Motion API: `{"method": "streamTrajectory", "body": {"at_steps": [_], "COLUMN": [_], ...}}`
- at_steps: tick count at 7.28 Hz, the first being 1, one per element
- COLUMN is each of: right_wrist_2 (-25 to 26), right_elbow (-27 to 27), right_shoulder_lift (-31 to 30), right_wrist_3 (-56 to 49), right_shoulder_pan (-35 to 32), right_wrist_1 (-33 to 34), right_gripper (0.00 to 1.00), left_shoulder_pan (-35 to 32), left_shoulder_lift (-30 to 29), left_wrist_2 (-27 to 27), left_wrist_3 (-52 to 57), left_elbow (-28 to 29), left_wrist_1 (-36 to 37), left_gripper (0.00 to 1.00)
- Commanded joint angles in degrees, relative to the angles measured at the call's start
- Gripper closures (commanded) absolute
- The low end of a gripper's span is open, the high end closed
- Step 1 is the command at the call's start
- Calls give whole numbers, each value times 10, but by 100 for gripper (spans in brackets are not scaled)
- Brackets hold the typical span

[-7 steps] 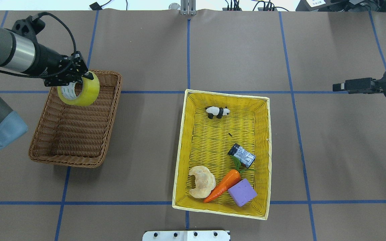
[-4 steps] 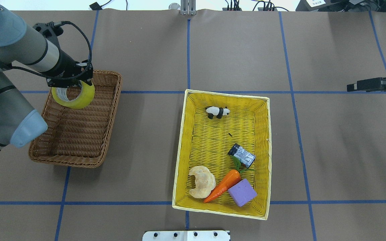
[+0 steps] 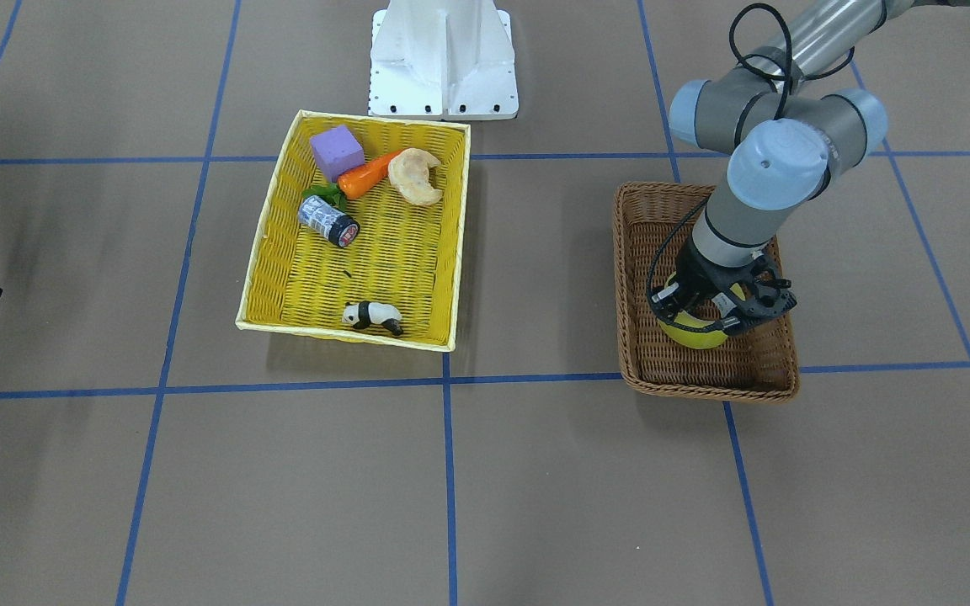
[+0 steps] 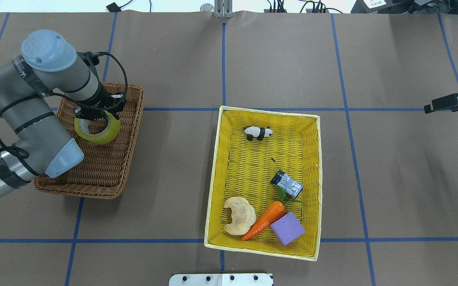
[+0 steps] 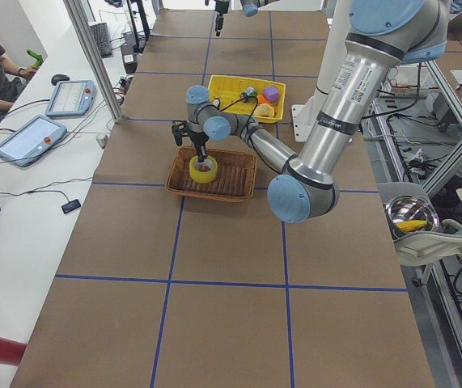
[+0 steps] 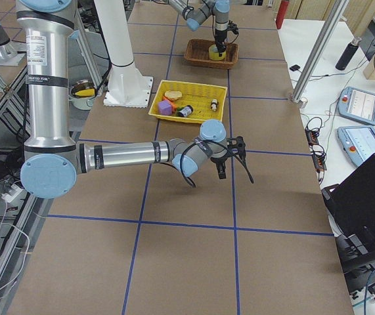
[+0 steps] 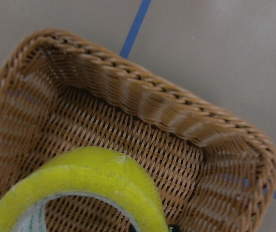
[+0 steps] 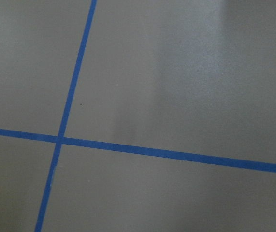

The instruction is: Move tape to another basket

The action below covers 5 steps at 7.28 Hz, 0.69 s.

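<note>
The tape (image 4: 98,133) is a yellowish-green roll with a pale core. It hangs low inside the far end of the brown wicker basket (image 4: 78,193). My left gripper (image 4: 96,116) is shut on the roll's wall from above. The front view shows the tape (image 3: 691,333) under the gripper (image 3: 719,305), within the basket (image 3: 704,390). The left wrist view shows the roll (image 7: 84,176) close up over the basket's woven floor and corner rim (image 7: 152,94). I cannot tell whether it touches the floor. My right gripper (image 4: 431,107) hovers at the far right, empty. Its jaws do not show clearly.
A yellow basket (image 4: 268,111) in the middle holds a panda figure (image 4: 258,132), a small grey cylinder (image 4: 287,184), a croissant, a carrot and a purple block. The robot's white base (image 3: 445,59) stands behind it. The right wrist view shows only brown table and blue tape lines.
My left arm has lowered the tape down into the brown basket. My right gripper has drawn back toward the right edge.
</note>
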State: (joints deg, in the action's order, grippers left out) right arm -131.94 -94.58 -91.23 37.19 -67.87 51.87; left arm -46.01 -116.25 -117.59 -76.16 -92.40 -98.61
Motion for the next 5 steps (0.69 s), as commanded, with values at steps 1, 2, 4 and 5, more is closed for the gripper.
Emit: {"method": "streamTrajectory", "body": {"at_steps": [1,2,4,5], "right_wrist_2": [-2,-3,-5,-6], "right_elbow": [-1,-1,-3,-14], "right_shoulder_lift": [3,8,9,13], "right_wrist_3": [-5,-5,-5,-5], "right_shoulder_pan": [0,1,-1,-6], "right_wrist_1": [16,16,18,46], "right_gripper": [0,0,0,0], "left_shoulder_pan": [2,1,-18,-53], "left_shoulder_lift": [2,1,4,6], "left_wrist_2": [-33,-33,-38,-40], "left_wrist_3": [19,13,21,31], "left_elbow": [8,10,-20,-68], "left_wrist_1": [3,3,9,41], "left_gripper": [89,2,1,1]}}
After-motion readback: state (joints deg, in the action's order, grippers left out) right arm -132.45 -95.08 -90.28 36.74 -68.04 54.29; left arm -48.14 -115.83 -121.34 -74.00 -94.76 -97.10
